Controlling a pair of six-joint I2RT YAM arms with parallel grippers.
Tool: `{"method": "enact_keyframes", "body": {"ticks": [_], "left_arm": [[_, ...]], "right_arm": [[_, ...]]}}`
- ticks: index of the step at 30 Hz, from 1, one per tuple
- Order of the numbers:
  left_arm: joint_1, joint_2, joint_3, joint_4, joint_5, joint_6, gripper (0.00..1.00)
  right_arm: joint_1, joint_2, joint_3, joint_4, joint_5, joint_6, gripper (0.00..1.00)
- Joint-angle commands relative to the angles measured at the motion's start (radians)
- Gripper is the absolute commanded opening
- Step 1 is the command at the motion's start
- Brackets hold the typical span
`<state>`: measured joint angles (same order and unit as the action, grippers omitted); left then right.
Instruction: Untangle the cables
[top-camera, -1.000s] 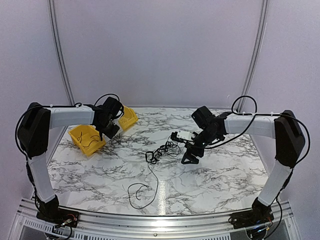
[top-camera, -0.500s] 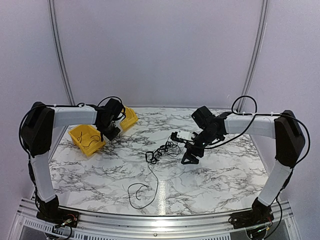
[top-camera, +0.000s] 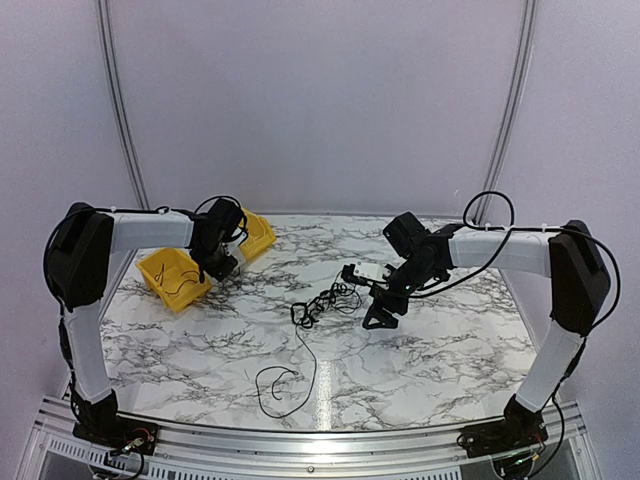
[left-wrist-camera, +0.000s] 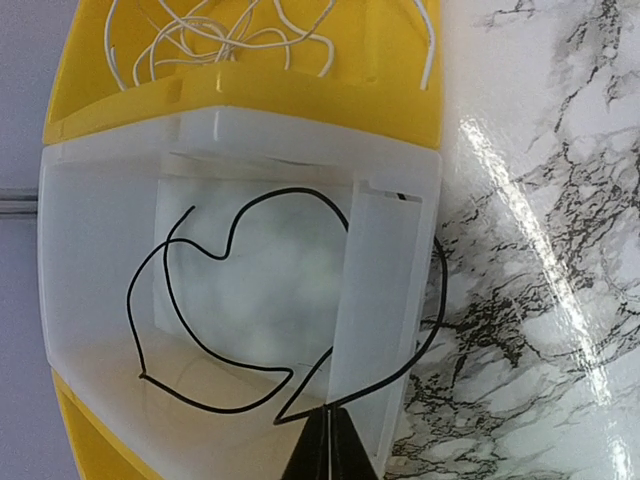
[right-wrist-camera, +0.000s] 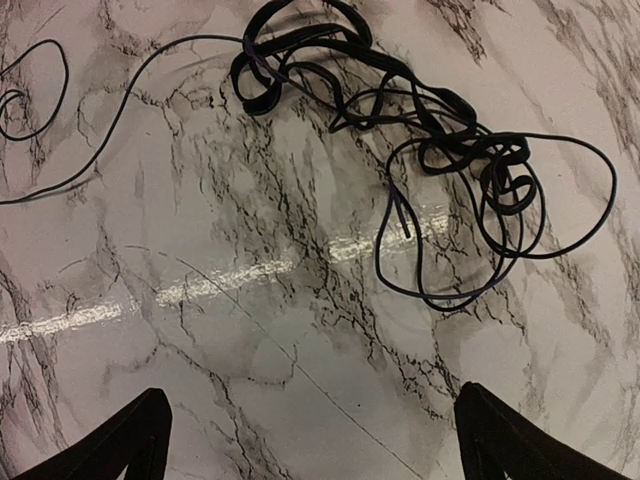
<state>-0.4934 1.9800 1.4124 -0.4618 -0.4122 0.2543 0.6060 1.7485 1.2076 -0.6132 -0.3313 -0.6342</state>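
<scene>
Left hand (left-wrist-camera: 322, 452) is sitting shut over the white bin (left-wrist-camera: 300, 95), with one black wire (left-wrist-camera: 290, 190) looping in there right up to its tips, and I can't tell if it's pinching it. Right hand (right-wrist-camera: 310, 395) is hanging wide open just over the cables (right-wrist-camera: 440, 150), which are lying clumped in the middle of the table (right-wrist-camera: 250, 330).

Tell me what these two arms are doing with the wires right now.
The arms are sorting a tangle of thin black cables on the marble table. The left gripper is shut above a white bin that holds one separated black wire; whether it pinches that wire is unclear. The right gripper hovers open over the tangle, touching nothing. A second bin holds white wires.
</scene>
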Motion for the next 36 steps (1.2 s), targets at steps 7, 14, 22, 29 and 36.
{"method": "enact_keyframes", "body": {"ticks": [7,14,22,29,36], "left_arm": [[0.029,-0.168,-0.028,0.022,0.042,0.000,0.00],[0.073,-0.226,-0.051,0.036,0.172,0.013,0.06],[0.057,-0.138,-0.043,0.013,0.144,0.073,0.44],[0.056,-0.077,-0.048,0.005,0.098,0.117,0.44],[0.058,-0.022,-0.028,0.005,0.126,0.116,0.36]], "right_arm": [[0.001,0.018,0.033,-0.014,-0.012,-0.008,0.99],[0.001,0.029,0.036,-0.018,-0.014,-0.007,0.99],[0.000,0.029,0.037,-0.021,-0.018,-0.008,0.99],[0.001,0.026,0.036,-0.025,-0.021,-0.012,0.99],[0.001,0.029,0.036,-0.027,-0.021,-0.016,0.99]]}}
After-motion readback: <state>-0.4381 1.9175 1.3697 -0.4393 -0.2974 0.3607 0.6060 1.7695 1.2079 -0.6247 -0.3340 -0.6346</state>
